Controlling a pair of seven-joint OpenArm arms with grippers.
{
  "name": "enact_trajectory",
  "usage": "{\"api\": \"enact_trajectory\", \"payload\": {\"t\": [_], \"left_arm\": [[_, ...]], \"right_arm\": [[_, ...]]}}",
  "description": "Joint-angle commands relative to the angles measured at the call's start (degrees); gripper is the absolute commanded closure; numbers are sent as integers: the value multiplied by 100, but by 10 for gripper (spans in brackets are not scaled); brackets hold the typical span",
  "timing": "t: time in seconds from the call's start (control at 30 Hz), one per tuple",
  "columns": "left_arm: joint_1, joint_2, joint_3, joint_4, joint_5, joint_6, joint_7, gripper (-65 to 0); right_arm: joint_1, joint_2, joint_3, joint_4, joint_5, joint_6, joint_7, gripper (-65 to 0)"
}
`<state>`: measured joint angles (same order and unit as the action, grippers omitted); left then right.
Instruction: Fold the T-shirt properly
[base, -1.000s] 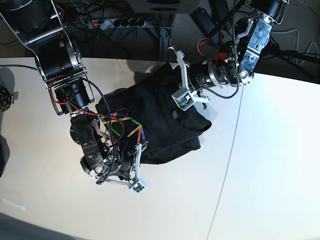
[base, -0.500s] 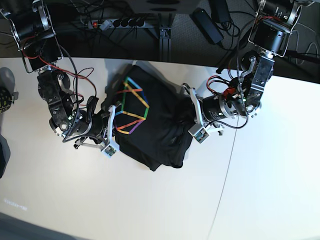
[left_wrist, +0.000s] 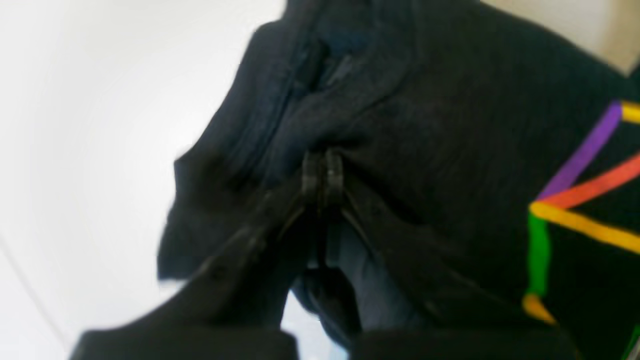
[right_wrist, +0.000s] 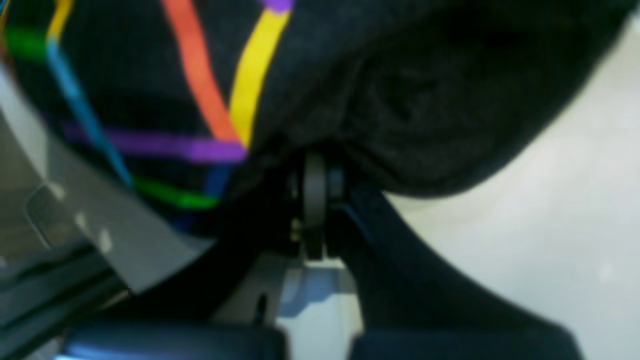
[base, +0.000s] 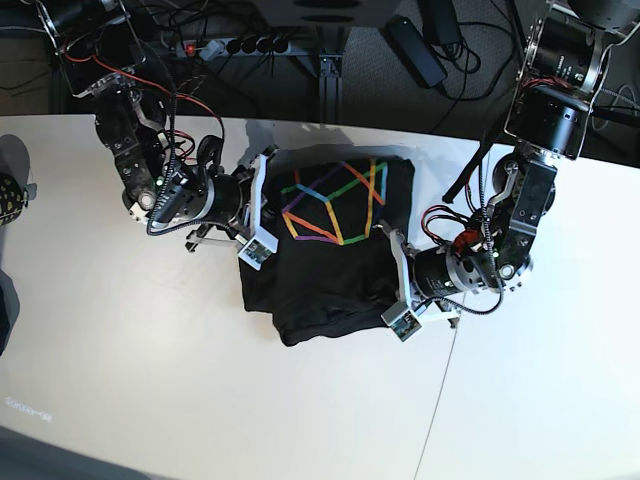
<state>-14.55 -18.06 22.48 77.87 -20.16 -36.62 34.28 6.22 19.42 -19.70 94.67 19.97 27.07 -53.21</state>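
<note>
Since the earlier base views the T-shirt (base: 330, 240) has been dragged and turned, so it now lies flatter on the white surface (base: 120, 380) with its rainbow print facing up, a better starting shape for folding. The left pincer (left_wrist: 320, 175) is clamped tight on a bunched black edge; the right pincer (right_wrist: 315, 190) grips the cloth beside the print. The lower hem looks rumpled. A power strip (base: 235, 45) and cables lie beyond the surface's far edge.
</note>
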Motion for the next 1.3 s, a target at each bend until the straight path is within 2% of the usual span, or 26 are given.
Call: {"api": "enact_trajectory", "payload": {"t": [0.0, 0.13, 0.23, 0.33, 0.43, 0.57, 0.7, 0.8, 0.93, 1.13, 1.27], "left_arm": [[-203, -160, -55, 160, -166, 179, -103, 0], [-109, -728, -568, 1016, -752, 415, 98, 0], [319, -1161, -1368, 1971, -1139, 424, 439, 0], [994, -1443, -2299, 2785, -1674, 424, 931, 0], [1733, -1495, -3272, 3270, -2105, 378, 1360, 0], [2730, -1495, -4470, 3637, -2557, 232, 1637, 0], [3630, -1480, -5329, 3681, -2959, 72, 2026, 0], [4203, -1414, -5641, 3676, -3021, -9, 2048, 0], [5106, -1416, -5705, 3657, -2988, -9, 2201, 0], [6290, -1421, -5705, 3543, -2758, -9, 2627, 0], [6889, -1423, -5702, 3167, -2752, -9, 2645, 0]], "right_arm": [[120, 39, 195, 136, 28, 109, 109, 0], [87, 44, 841, 236, 160, 118, 87, 0], [-26, 42, 1436, 442, 407, 120, 90, 0], [-271, 39, 1971, 688, 511, 122, 83, 0], [-662, 42, 2382, 994, 514, 122, 59, 0], [-1510, 42, 2900, 1486, 516, 122, 50, 0], [-2494, 42, 3480, 2076, 621, 125, 44, 0], [-3174, 42, 3917, 2583, 765, 125, 42, 0], [-4142, 39, 4321, 3018, 966, 127, -111, 0], [-5490, 42, 4461, 3056, 960, 125, -459, 0], [-6365, 39, 4459, 3018, 940, 118, -527, 0]]}}
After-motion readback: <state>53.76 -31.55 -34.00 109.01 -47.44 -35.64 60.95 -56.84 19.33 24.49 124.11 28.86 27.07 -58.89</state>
